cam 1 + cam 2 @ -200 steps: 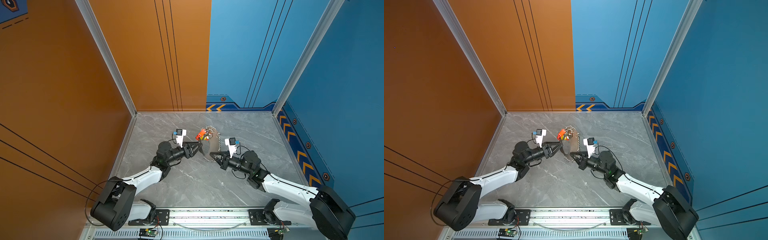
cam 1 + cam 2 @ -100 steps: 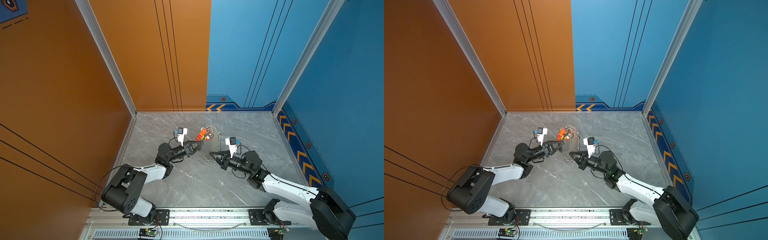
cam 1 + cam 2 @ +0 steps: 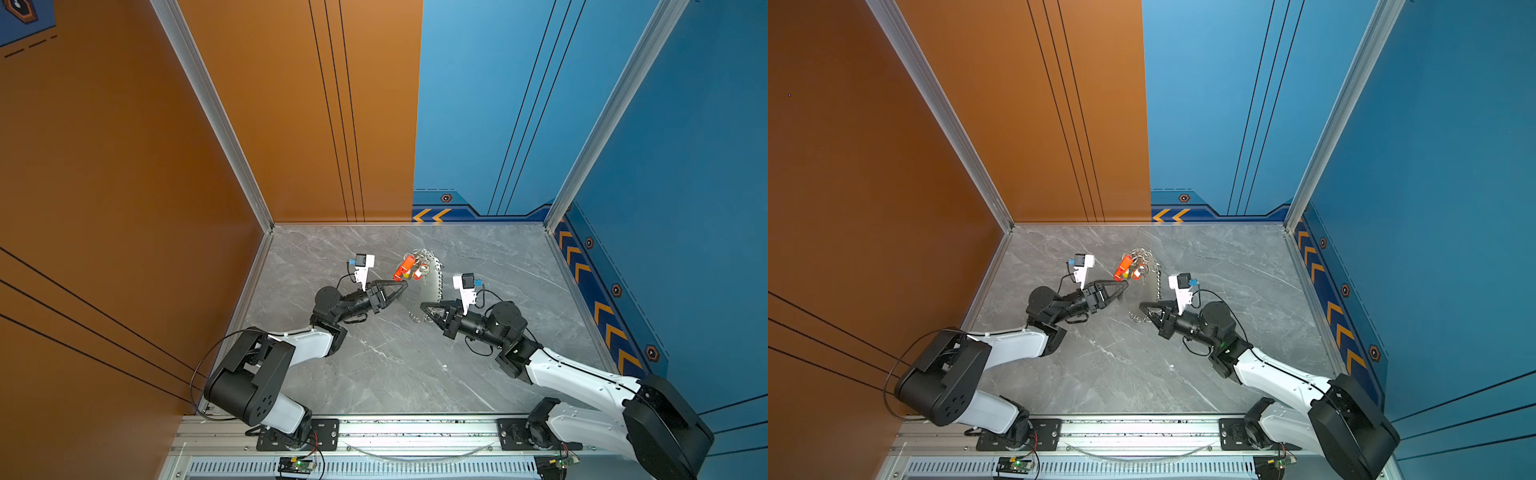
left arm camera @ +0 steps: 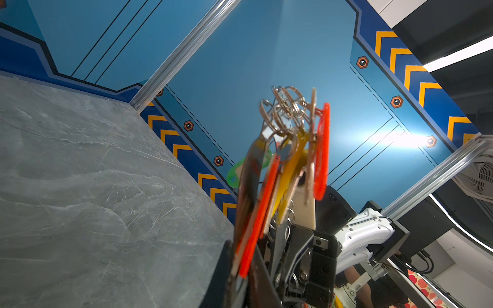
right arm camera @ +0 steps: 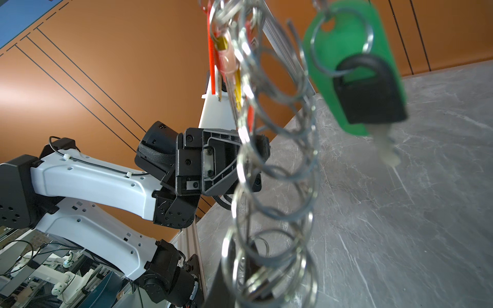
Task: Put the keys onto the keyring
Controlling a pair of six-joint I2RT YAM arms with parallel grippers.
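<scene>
Silver keys [image 4: 282, 160] already hang bunched on the keyring's [image 5: 274, 170] top rings, off the surface [image 3: 374, 365]. Left pincer [image 3: 402, 285] pinches the bunch, right pincer [image 3: 424, 307] the keyring's low end. Lower rings are bare; a green-tagged key hangs apart from the bunch.

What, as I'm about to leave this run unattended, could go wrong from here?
1. The left gripper seems to pinch only the tag ends of the keys, so the bunch may slip out.
2. The keyring is strung between that bunch and the right gripper; pulling apart could yank an end free.
3. The green tag hangs loose by the keyring and might snag.
</scene>
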